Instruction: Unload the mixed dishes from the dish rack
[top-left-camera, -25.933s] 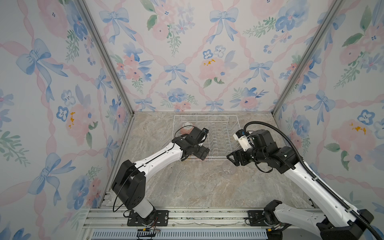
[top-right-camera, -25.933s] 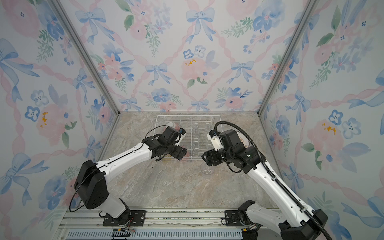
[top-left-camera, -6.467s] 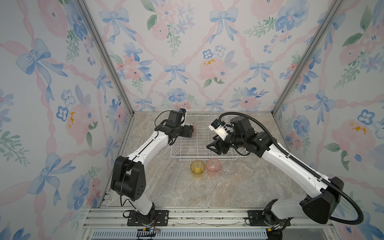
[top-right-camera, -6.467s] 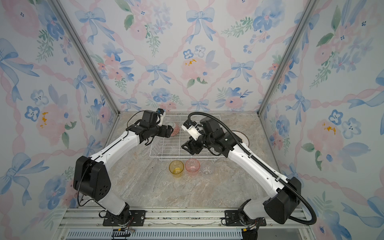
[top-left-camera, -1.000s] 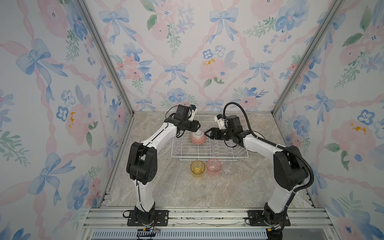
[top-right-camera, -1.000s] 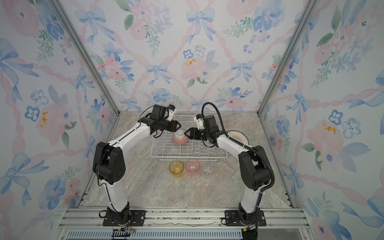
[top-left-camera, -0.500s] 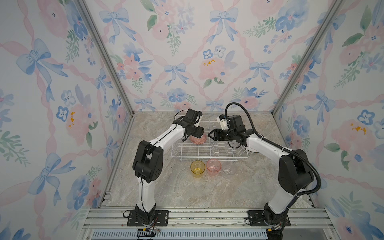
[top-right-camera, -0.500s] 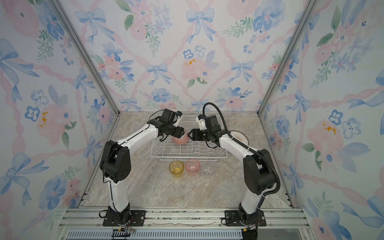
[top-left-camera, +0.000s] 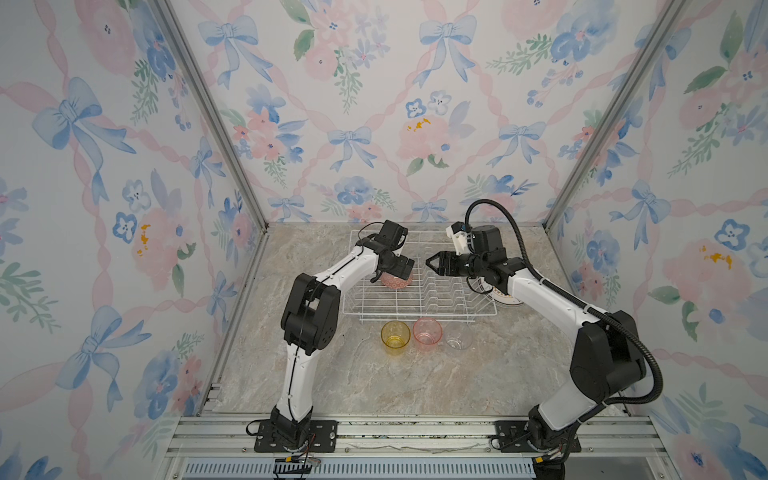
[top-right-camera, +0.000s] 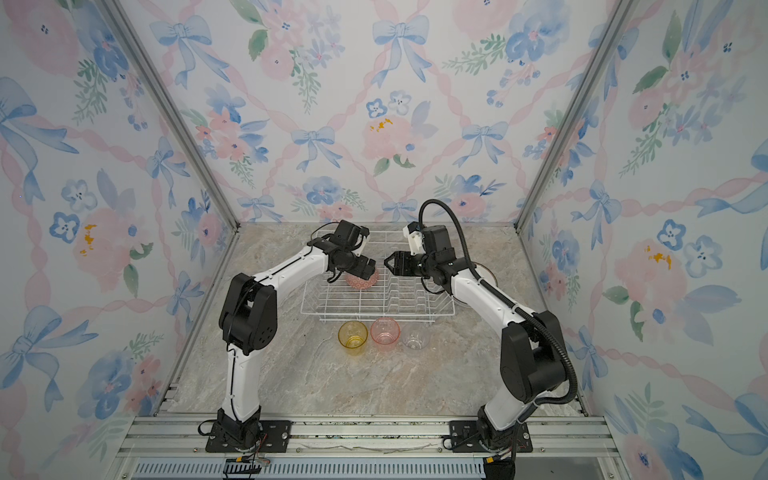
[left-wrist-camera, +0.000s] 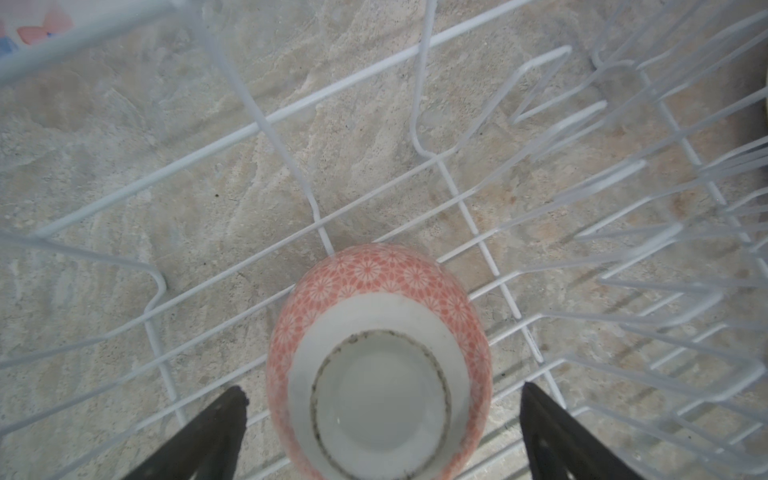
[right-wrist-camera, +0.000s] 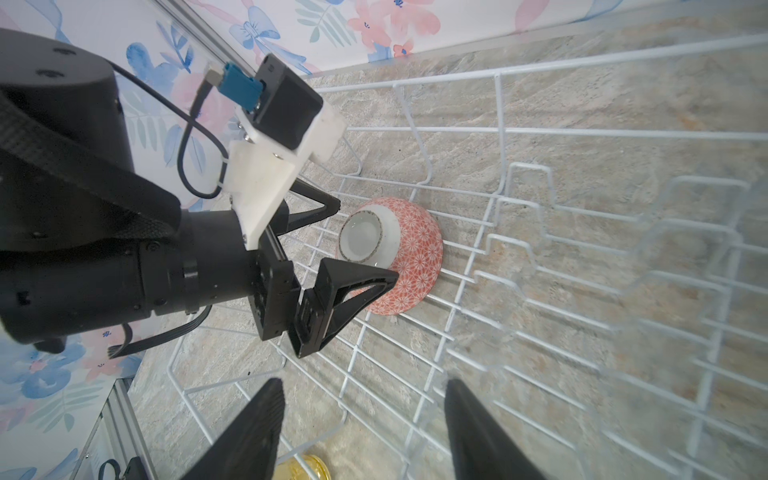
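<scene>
Straddling the pink-red patterned bowl (right-wrist-camera: 409, 249), the left tool (left-wrist-camera: 382, 390) has its jaws spread wide, one of its fingers (left-wrist-camera: 208, 432) on each side of the bowl's wall with a sliver of gap showing at both; nothing is pinched yet. The bowl sits upside down on the floor wires of the dish rack (top-left-camera: 419, 312), foot ring up, in the open section beside the row of plate prongs, towards the left arm's end of the rack. Inverted like that it offers no rim to hook, which is probably why the jaws stand so far apart: the grip has to go across the rounded body. That glazed curve looks likely to squirt out of a light squeeze, so closing low on the wall seems the safer bet.

Over the prong row the right tool (right-wrist-camera: 363, 384) hangs half spread and empty, pointing towards the bowl but well short of it, probably kept clear so the two arms do not meet.

On the surface (top-left-camera: 415, 382) just in front of the rack stand the yellow tumbler (top-left-camera: 395, 336), pink tumbler (top-left-camera: 427, 330) and clear tumbler (top-left-camera: 459, 336) in a row. Plates (top-left-camera: 505, 299) lie past the rack's right end, mostly hidden by the right arm. By my reading the bowl is the last dish to come out
</scene>
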